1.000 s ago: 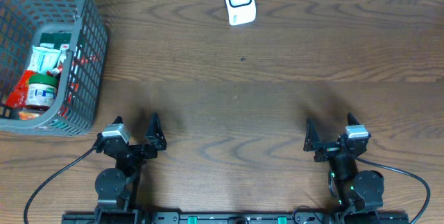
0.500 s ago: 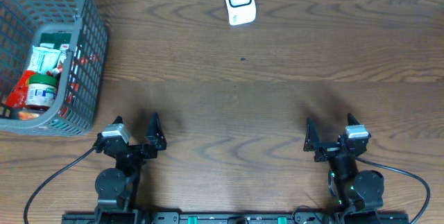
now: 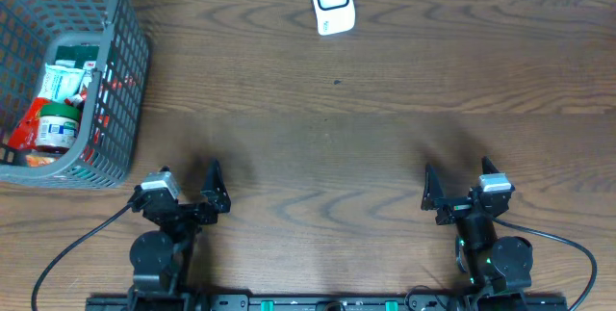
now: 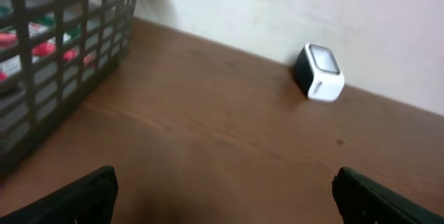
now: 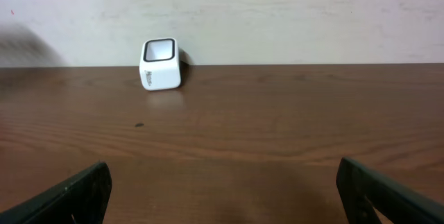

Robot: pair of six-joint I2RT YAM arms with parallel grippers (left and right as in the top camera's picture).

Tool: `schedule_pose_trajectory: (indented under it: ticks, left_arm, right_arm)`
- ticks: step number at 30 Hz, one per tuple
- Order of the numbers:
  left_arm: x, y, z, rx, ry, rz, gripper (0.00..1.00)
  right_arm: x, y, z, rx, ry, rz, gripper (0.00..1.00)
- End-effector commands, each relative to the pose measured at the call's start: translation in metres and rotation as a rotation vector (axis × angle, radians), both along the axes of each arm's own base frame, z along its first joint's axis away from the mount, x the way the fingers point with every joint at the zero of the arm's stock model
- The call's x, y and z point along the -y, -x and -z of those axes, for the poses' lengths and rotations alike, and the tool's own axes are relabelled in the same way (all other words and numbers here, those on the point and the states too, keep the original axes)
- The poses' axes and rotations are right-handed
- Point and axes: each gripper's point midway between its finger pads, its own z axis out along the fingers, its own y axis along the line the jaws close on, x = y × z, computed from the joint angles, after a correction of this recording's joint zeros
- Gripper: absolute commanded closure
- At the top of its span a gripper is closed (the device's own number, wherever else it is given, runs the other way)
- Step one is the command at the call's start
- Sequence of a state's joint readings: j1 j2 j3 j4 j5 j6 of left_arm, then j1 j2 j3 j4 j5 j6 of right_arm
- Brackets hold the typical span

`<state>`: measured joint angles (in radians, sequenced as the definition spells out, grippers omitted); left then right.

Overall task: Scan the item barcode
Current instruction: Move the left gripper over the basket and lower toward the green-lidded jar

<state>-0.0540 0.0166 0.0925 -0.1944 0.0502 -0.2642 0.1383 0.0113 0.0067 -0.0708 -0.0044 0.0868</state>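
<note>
Showing the starting layout for the barcode scan: your left gripper [image 3: 188, 171] and right gripper [image 3: 458, 174] both sit at the near edge of the table [image 3: 327, 138], jaws spread wide and empty. What you are to scan lies in the grey basket [image 3: 130, 51] at the far left, well apart from either gripper. A green-lidded jar [image 3: 58, 123] and a white-and-green carton [image 3: 64, 80] show through the mesh. The white scanner [image 3: 332, 1] stands at the far edge near the centre, close to the wall. Your left arm is the nearer one to the basket.

Judge the jar as rigid and smooth, probably the heavier piece and liable to slip or roll; take it across the body just below the lid. Judge the carton as light and crushable; grip it across its narrow faces with modest pressure. No barcode can be made out in these views, so expect to turn whichever you lift before presenting it to the scanner window.
</note>
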Motion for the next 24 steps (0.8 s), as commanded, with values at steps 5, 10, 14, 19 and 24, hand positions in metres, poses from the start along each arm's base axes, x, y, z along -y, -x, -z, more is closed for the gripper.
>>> schedule_pose_trajectory:
  ticks: [5,10,14,19,24]
  left_arm:
    - [0.002,0.016,-0.072,-0.013,-0.003,0.020,0.00]
    - [0.009,0.021,-0.102,-0.134,0.009,0.058,0.00]
    - [0.011,0.017,-0.138,-0.222,0.010,0.068,0.00]
    - [0.012,0.003,-0.190,-0.334,0.008,0.067,0.00]
    - [0.011,-0.016,-0.238,-0.457,-0.020,0.063,0.00]
  right_arm:
    - [0.002,0.000,0.002,-0.003,0.014,0.006,0.01]
    - [0.002,0.000,0.002,-0.003,0.014,0.006,0.01]
    - [0.002,0.000,0.002,-0.003,0.014,0.006,0.01]
    - [0.002,0.000,0.002,-0.003,0.014,0.006,0.01]
    - [0.002,0.000,0.002,-0.003,0.014,0.006,0.01]
